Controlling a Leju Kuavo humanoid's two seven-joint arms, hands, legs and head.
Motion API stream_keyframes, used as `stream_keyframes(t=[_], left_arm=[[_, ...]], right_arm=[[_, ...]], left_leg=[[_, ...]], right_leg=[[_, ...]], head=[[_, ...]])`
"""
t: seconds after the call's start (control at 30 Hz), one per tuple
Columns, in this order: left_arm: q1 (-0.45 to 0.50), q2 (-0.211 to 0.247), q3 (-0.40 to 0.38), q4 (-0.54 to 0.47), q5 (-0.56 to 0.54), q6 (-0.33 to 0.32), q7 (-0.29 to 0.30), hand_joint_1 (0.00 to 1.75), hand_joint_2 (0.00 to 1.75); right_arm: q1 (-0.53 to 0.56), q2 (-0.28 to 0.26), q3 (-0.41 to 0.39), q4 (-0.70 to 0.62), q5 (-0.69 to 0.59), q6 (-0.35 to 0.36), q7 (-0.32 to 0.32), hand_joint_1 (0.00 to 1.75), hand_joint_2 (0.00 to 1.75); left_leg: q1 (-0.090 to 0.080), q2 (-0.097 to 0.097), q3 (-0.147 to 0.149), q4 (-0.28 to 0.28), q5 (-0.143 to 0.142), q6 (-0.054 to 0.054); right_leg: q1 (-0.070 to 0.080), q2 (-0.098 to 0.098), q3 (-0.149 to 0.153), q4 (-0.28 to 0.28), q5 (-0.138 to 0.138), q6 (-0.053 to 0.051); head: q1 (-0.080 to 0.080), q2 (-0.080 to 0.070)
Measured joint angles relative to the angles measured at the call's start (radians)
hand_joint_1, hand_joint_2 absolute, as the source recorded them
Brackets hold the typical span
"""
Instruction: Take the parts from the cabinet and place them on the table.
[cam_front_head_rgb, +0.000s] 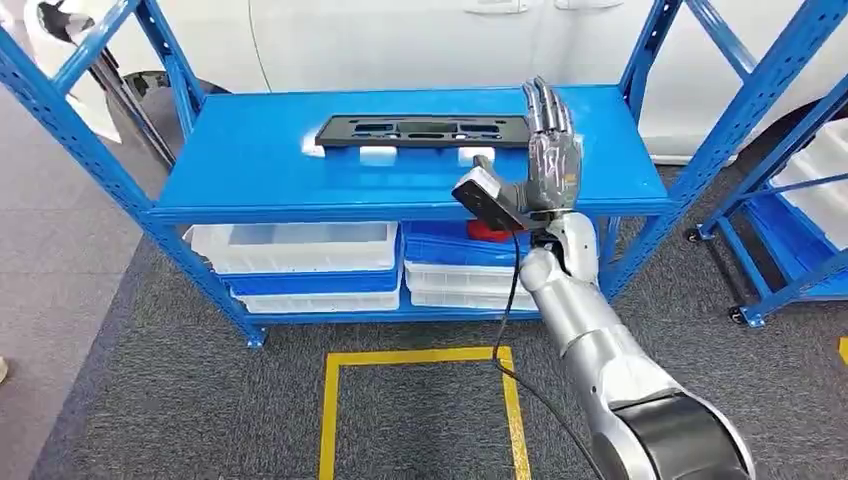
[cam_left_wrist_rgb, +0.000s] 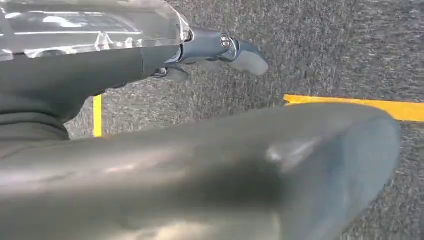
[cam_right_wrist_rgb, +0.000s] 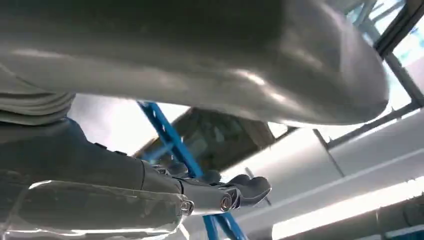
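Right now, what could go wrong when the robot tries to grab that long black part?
The right hand is raised at one end of the long black part, so gripping there might let the far end tip or swing. The part lies on the blue shelf, where a nudge could probably knock it out of place. The blue post stands near that arm.

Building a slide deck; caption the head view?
Right hand raised open beside the black part lying on the blue shelf.

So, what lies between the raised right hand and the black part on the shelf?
Nothing: in the head view the right hand is open by the black part's right end, with bare blue shelf below.
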Motion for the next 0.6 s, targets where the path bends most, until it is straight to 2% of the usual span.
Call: stream_keyframes(t=[0.03,0.07,0.1,0.13,0.2,0.27,0.3,0.37,0.4,0.43,0.47,0.53,0.57,0.6], left_arm=[[-0.001,0.0,0.002,0.0,-0.003,-0.001,0.0,0.0,0.0],[-0.001,0.0,0.004,0.0,-0.005,-0.003,0.0,0.0,0.0],[-0.003,-0.001,0.006,0.003,-0.008,-0.005,0.0,0.0,0.0],[-0.005,-0.001,0.008,0.003,-0.009,-0.006,0.001,0.0,0.0],[-0.004,-0.001,0.01,0.003,-0.01,-0.007,0.001,0.0,0.0],[-0.004,-0.003,0.011,0.003,-0.013,-0.008,0.0,0.0,0.0],[-0.005,-0.003,0.011,0.003,-0.013,-0.009,0.0,0.0,0.0],[-0.007,-0.003,0.012,0.003,-0.013,-0.009,0.0,0.0,0.0],[-0.006,-0.003,0.013,0.003,-0.014,-0.008,0.0,0.0,0.0],[-0.005,-0.003,0.013,0.003,-0.015,-0.008,0.0,0.0,0.0],[-0.004,-0.003,0.013,0.003,-0.016,-0.008,0.0,0.0,0.0],[-0.002,-0.006,0.013,0.003,-0.016,-0.006,0.0,0.0,0.0],[-0.002,-0.01,0.013,0.004,-0.018,-0.005,0.0,0.0,0.0],[-0.002,-0.015,0.013,0.008,-0.019,-0.004,0.0,0.0,0.0]], right_arm=[[-0.01,-0.001,0.0,0.007,0.008,-0.003,0.001,0.0,0.0],[-0.016,-0.001,0.0,0.012,0.013,-0.005,0.001,0.0,0.0],[-0.026,-0.002,0.0,0.019,0.015,-0.005,0.001,0.0,0.0],[-0.03,-0.003,0.0,0.026,0.017,-0.005,0.001,0.0,0.0],[-0.03,-0.003,0.0,0.034,0.021,-0.005,0.0,0.0,0.0],[-0.031,-0.003,0.0,0.037,0.031,-0.006,0.0,0.0,0.0],[-0.033,-0.004,0.0,0.039,0.032,-0.005,0.0,0.0,0.0],[-0.026,-0.004,0.0,0.043,0.034,-0.005,-0.003,0.0,0.0],[-0.018,-0.004,0.0,0.046,0.036,-0.004,-0.005,0.0,0.0],[-0.01,-0.004,0.001,0.048,0.043,-0.002,-0.009,0.0,0.0],[-0.004,-0.004,0.003,0.048,0.053,-0.001,-0.012,0.0,0.0],[-0.001,-0.004,0.013,0.048,0.08,0.006,-0.012,0.0,0.0],[0.0,-0.003,0.021,0.048,0.095,0.008,-0.011,0.0,0.0],[0.002,-0.002,0.029,0.048,0.114,0.011,-0.007,0.0,1.75]], left_leg=[[0.001,0.001,0.048,-0.105,0.056,0.003],[0.002,0.001,0.077,-0.173,0.07,0.008],[-0.006,0.001,0.093,-0.189,0.055,0.012],[-0.006,0.0,0.093,-0.189,0.048,0.024],[-0.006,-0.001,0.093,-0.196,0.045,0.035],[-0.002,-0.002,0.11,-0.204,0.043,0.049],[-0.003,-0.001,0.112,-0.204,0.04,0.054],[-0.006,0.0,0.119,-0.204,0.033,0.062],[-0.008,-0.001,0.123,-0.204,0.027,0.063],[-0.01,-0.002,0.13,-0.203,0.022,0.065],[-0.012,-0.003,0.14,-0.203,0.015,0.065],[-0.017,-0.006,0.163,-0.204,0.0,0.064],[-0.019,-0.006,0.172,-0.205,-0.009,0.062],[-0.023,-0.005,0.176,-0.204,-0.015,0.057]], right_leg=[[-0.001,0.0,0.01,0.0,-0.007,0.004],[-0.001,0.0,0.016,0.0,-0.013,0.009],[0.006,0.001,0.015,0.002,-0.016,0.014],[0.006,0.002,0.013,-0.001,-0.014,0.021],[0.008,0.001,0.018,0.002,-0.01,0.033],[0.003,-0.001,0.008,0.03,-0.023,0.04],[0.003,-0.001,-0.024,0.083,-0.046,0.042],[0.002,-0.001,-0.12,0.237,-0.1,0.045],[0.001,-0.001,-0.165,0.299,-0.115,0.045],[0.001,-0.001,-0.189,0.318,-0.106,0.045],[0.002,-0.001,-0.187,0.289,-0.072,0.04],[0.009,-0.001,-0.131,0.127,0.04,0.026],[0.016,-0.001,-0.097,0.034,0.096,0.011],[0.023,-0.004,-0.091,0.012,0.076,0.004]], head=[[0.0,0.0],[0.0,0.0],[0.0,0.0],[0.0,0.0],[0.0,0.0],[0.0,0.0],[0.0,0.0],[0.0,0.0],[0.0,0.0],[0.0,0.0],[0.0,0.0],[0.0,0.0],[0.0,0.0],[-0.001,0.0]])
